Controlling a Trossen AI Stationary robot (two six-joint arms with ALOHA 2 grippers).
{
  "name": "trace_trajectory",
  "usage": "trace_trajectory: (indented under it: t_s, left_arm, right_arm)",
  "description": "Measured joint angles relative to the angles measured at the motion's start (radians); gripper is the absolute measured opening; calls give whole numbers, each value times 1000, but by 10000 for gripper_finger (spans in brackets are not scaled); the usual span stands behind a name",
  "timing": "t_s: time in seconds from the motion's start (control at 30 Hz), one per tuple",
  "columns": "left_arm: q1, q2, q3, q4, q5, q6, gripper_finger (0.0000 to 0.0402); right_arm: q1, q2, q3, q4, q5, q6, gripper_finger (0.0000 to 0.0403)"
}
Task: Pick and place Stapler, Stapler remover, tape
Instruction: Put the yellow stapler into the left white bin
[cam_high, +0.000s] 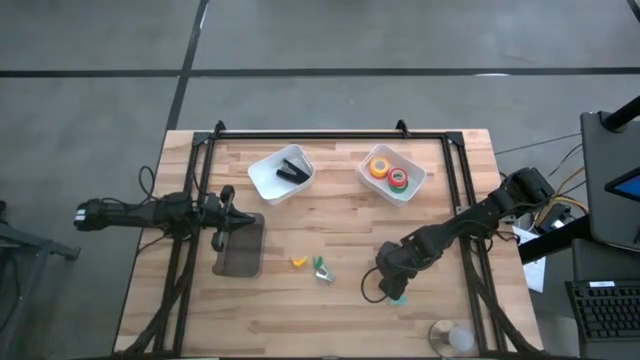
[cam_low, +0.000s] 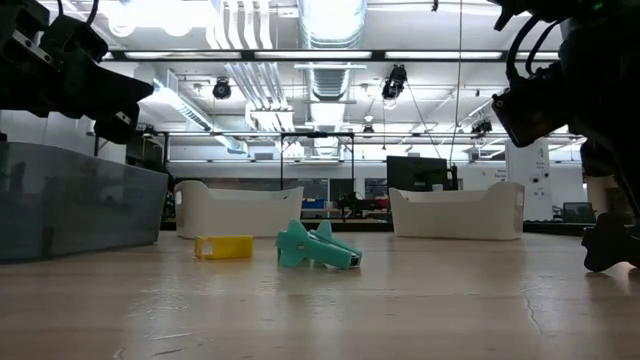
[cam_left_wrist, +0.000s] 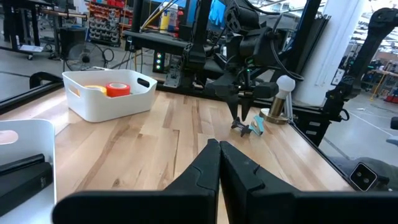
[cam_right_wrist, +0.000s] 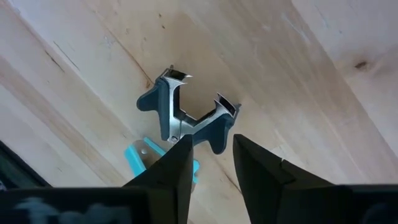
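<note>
My right gripper (cam_right_wrist: 211, 146) is open and points down at a blue-grey staple remover (cam_right_wrist: 186, 115) lying on the table. One arm of the remover points into the gap between the fingers. A light teal remover (cam_right_wrist: 140, 157) lies beside the blue-grey one. Near the table's middle rest a yellow remover (cam_high: 299, 262) and a green one (cam_high: 321, 268). The black stapler (cam_high: 292, 170) lies in the left white bin (cam_high: 262, 178). Orange, red and green tape rolls (cam_high: 389, 172) sit in the right white bin (cam_high: 418, 185). My left gripper (cam_left_wrist: 219, 149) is shut and waits above the dark tray (cam_high: 240, 250). My right gripper comes at the blue-grey remover's hinged end (cam_right_wrist: 202, 127) from above. One fingertip (cam_right_wrist: 181, 149) shows right beside that end. I cannot tell whether it touches.
A dark see-through tray lies at the table's left side under the left arm. A small white-topped object (cam_high: 450, 337) stands at the near right corner. A black frame rail (cam_high: 330, 135) runs along the far edge. Bare wood (cam_high: 300, 310) lies along the near side.
</note>
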Motion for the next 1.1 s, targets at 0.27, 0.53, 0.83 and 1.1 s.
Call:
trace_trajectory:
  t_s: [0.27,0.53,0.83,1.1]
  left_arm:
    - [0,0,0,0,0,0,12]
    - [0,0,0,0,0,0,12]
    - [0,0,0,0,0,0,12]
    - [0,0,0,0,0,0,12]
  right_arm:
    - [-2,-49,0,-15,-55,-23,96]
    - [-7,-155,0,55,74,-53,84]
    - [-12,-161,0,219,255,-273,85]
    - [-11,-171,0,248,359,-378,74]
